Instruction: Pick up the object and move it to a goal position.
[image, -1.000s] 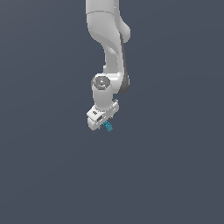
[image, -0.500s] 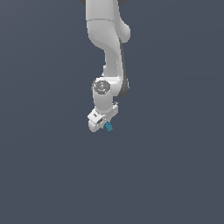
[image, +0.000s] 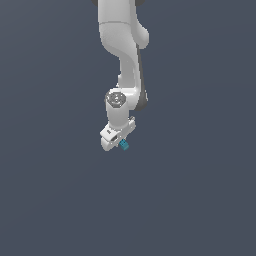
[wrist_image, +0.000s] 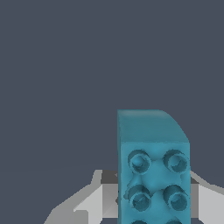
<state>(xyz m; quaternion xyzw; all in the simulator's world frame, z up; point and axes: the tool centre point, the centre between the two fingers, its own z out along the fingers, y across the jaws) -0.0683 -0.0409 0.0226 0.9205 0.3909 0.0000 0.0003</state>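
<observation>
The hand (image: 119, 140) grips the teal studded block (wrist_image: 153, 170) between its fingers (wrist_image: 94, 201); the block juts out past the fingertips.

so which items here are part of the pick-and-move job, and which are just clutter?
Job:
- teal studded block, between the fingers
- gripper, closed on the block

Lying about:
- nothing else shows in either view, only plain dark background; no goal marker visible
</observation>
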